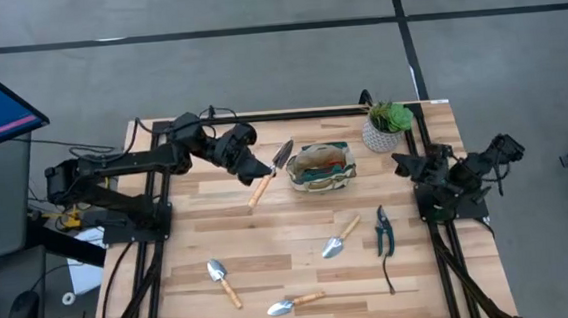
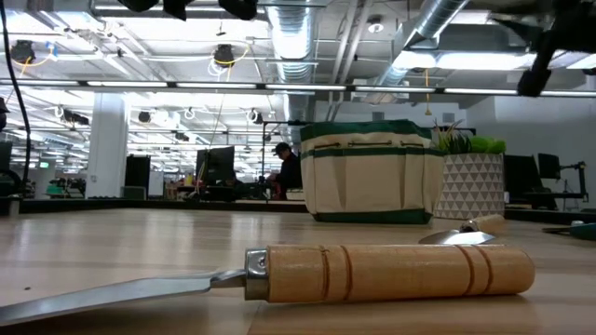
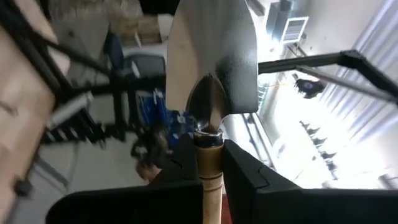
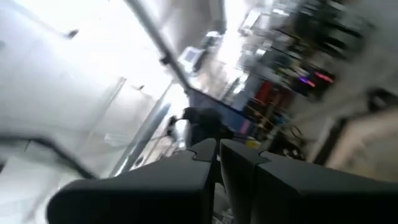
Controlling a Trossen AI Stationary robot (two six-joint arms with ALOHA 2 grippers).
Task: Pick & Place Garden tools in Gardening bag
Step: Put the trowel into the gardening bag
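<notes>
My left gripper is shut on a trowel with a silver head and light wooden handle, lifted just left of the beige gardening bag; the trowel's head points toward the table's far side. The bag stands on the table's far middle and also shows in the low view. Three more trowels lie on the table: one at the middle, one at the near left, one at the near middle. Pruning shears lie at the right. My right gripper is shut and empty, raised at the table's right edge. My left gripper pinches the trowel's wooden handle between its two fingers, just below the metal collar. The trowel runs across the fingers, head pointing toward the table's far side. It is lifted clear of the table, tilted, beside the bag's left side.
A green plant in a white pot stands at the far right, beside the bag. A dark rail frames the table's far and side edges. The near trowel lies right before the low camera. Bare wood lies between the bag and the near tools.
</notes>
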